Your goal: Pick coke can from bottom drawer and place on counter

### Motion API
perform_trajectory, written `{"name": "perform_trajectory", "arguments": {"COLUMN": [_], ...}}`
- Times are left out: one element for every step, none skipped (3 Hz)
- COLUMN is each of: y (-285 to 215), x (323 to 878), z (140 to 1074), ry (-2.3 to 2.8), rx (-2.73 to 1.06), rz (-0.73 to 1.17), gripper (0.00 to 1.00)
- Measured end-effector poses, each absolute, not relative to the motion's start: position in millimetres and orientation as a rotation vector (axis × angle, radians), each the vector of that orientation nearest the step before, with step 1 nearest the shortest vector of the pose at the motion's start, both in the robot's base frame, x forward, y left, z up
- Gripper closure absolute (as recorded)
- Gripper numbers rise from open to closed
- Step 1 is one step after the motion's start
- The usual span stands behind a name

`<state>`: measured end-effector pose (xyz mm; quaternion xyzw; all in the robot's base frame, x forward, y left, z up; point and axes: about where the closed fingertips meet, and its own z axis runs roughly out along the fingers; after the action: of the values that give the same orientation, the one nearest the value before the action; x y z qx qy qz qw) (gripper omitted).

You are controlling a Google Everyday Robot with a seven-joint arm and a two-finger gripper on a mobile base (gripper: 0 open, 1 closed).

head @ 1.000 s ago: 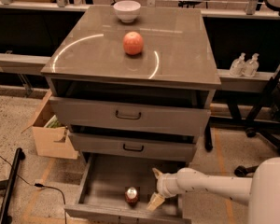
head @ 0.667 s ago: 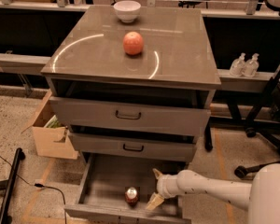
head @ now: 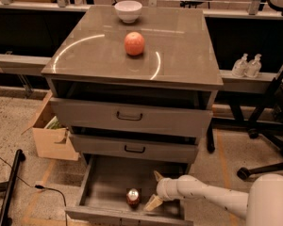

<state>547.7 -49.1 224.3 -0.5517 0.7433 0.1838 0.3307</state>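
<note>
Fingers (head: 153,202) of the gripper (head: 153,190) are spread apart and hold nothing, low inside the bottom drawer (head: 104,192). The coke can (head: 133,197) stands upright on the drawer floor just beyond the tips, closer to the finger by the drawer front and not yet between them. Its long axis is vertical. Judgement: advance toward the can, then close. The counter (head: 179,46) is well above.

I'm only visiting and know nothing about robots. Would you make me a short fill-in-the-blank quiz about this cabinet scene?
1. The coke can stands in the ___ drawer.
2. The gripper, inside that same drawer beside the can, has its fingers ___.
3. The counter carries ___ things: an apple and a white bowl.
Missing words: bottom; open; two.
</note>
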Motion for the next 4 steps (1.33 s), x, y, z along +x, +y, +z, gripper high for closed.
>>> {"name": "perform_trajectory", "arguments": {"y": [-42.4,-35.3,-27.0,-15.7], "x": [554.4,560.2,563.4,566.1], "z": [212.7,202.2,193.5,186.8], "ry": [1.940,1.937,1.929,1.911], "rx": [-1.412,-1.388,-1.372,-1.359], "rz": [0.488,0.493,0.507,0.530], "gripper": [0.00,0.00,0.13,0.13]}}
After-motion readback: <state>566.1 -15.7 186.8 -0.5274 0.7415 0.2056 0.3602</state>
